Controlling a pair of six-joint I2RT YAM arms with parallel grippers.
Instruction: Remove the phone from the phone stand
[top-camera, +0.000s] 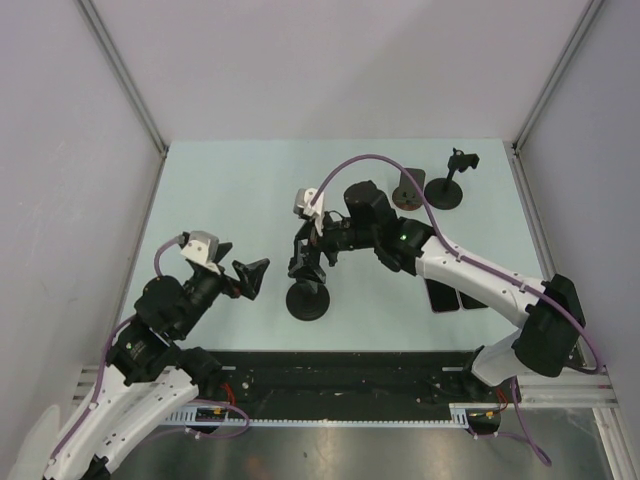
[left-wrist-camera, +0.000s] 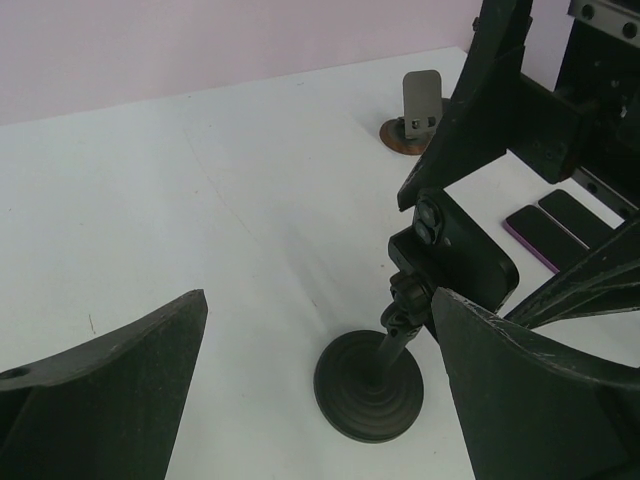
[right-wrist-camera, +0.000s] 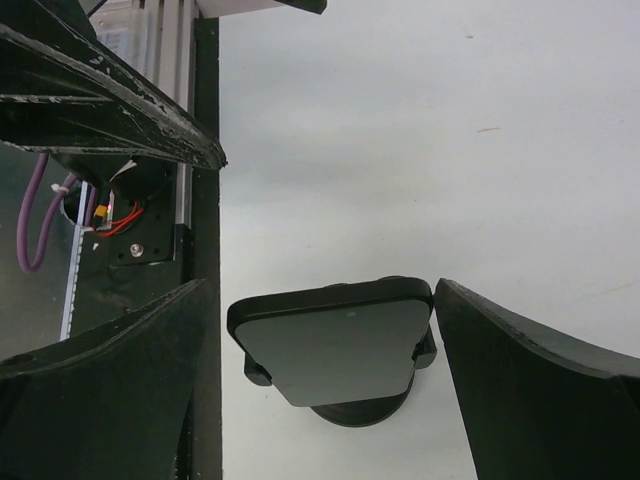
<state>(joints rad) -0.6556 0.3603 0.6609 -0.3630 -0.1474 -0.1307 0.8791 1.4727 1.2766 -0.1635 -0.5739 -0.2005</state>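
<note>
A dark phone (right-wrist-camera: 335, 345) sits clamped on a black phone stand with a round base (top-camera: 307, 301), near the table's middle. My right gripper (top-camera: 306, 256) hovers over it, open, one finger on each side of the phone. In the right wrist view the right finger (right-wrist-camera: 520, 380) is almost at the phone's corner, and a gap separates the left finger from it. My left gripper (top-camera: 247, 276) is open just left of the stand. In its own view the stand's base (left-wrist-camera: 368, 385) and the phone's back (left-wrist-camera: 465, 255) lie ahead of the left gripper (left-wrist-camera: 318, 305).
Two phones (top-camera: 455, 297) lie flat at the right, under the right arm. A brown-based stand (top-camera: 408, 190) and a second black stand (top-camera: 446, 186) are at the back right. A black rail (top-camera: 330, 378) runs along the near edge.
</note>
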